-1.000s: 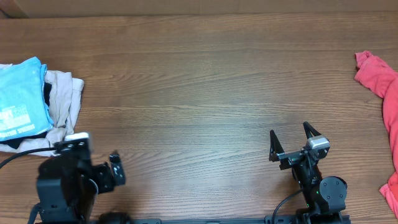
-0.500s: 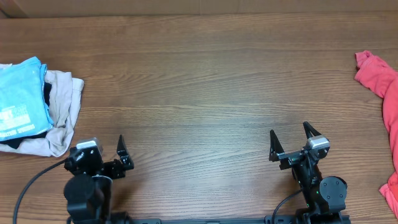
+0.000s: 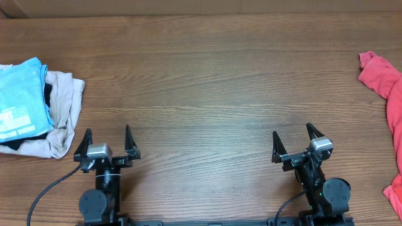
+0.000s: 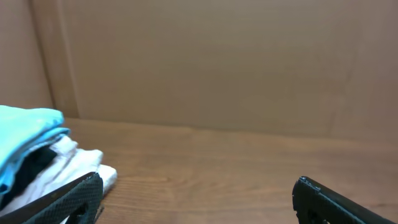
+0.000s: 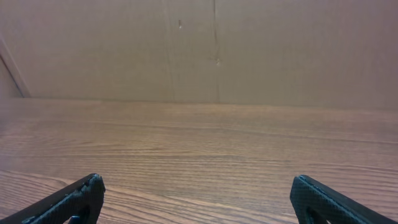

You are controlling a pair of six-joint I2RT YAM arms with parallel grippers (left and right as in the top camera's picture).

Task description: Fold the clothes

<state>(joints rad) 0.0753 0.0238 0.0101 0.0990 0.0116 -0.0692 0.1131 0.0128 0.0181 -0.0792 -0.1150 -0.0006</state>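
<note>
The light sky-blue T-shirt (image 3: 22,100) lies folded on top of a pile at the table's left edge. White print shows on it. It also shows at the left edge of the left wrist view (image 4: 25,134). My left gripper (image 3: 107,139) is open and empty at the front left, to the right of and nearer than the pile. In its own view the left gripper (image 4: 199,199) has only bare table between its fingers. My right gripper (image 3: 294,140) is open and empty at the front right, also shown in the right wrist view (image 5: 199,202).
A beige garment (image 3: 66,110) and a black one (image 3: 12,145) lie under the blue shirt. A coral-red garment (image 3: 388,94) lies crumpled at the table's right edge. A cardboard wall (image 5: 205,50) stands behind the table's far edge.
My left arm has swung round from the far left front and now sits at the front with its gripper pointing away from me, fingers open. The right arm has not moved.
</note>
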